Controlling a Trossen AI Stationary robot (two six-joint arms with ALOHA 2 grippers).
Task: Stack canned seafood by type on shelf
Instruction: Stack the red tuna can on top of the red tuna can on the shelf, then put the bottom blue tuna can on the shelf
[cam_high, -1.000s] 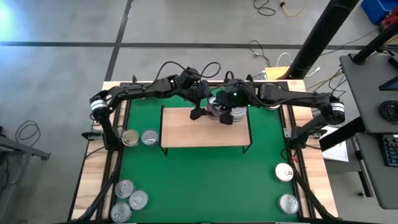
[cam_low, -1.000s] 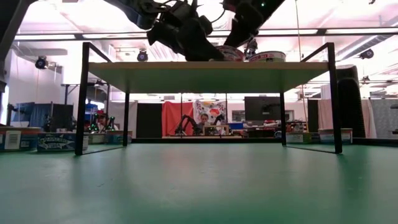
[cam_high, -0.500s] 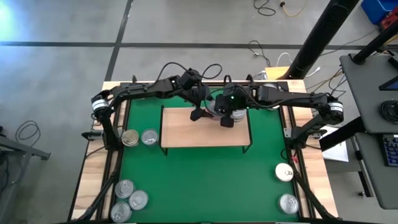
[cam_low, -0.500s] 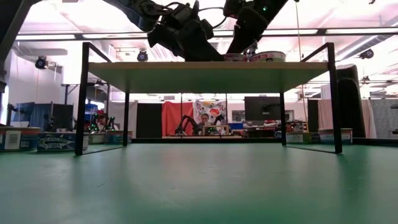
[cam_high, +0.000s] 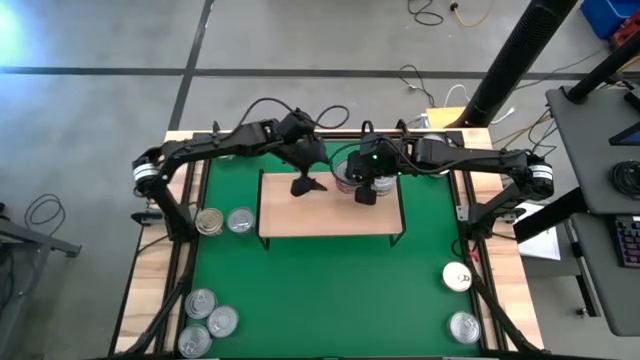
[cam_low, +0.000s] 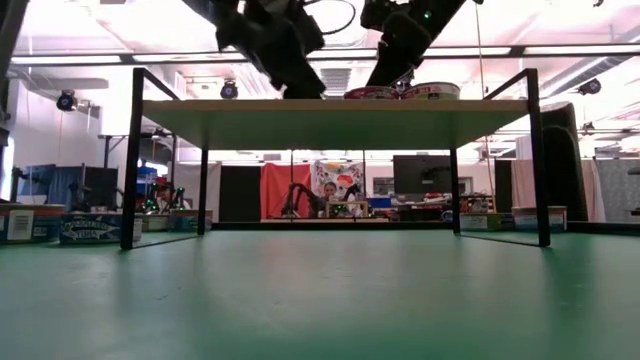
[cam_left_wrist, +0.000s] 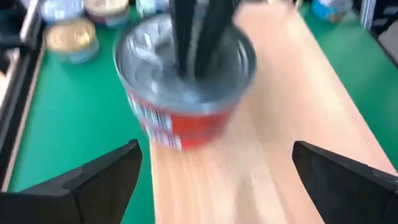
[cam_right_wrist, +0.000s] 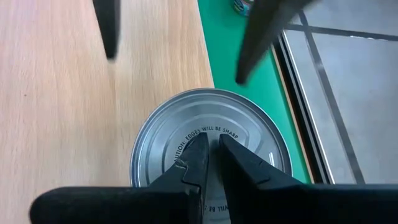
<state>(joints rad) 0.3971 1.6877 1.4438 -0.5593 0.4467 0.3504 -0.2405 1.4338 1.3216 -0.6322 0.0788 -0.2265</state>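
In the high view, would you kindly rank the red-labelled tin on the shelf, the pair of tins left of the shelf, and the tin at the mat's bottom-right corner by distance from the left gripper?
1. Red-labelled tin, on the shelf, just right of the left gripper.
2. Pair of tins, on the mat left of the shelf.
3. Bottom-right corner tin, far across the mat.

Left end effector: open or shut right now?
Open. The left end effector has its fingers spread wide and empty, short of the red-labelled tin on the shelf.
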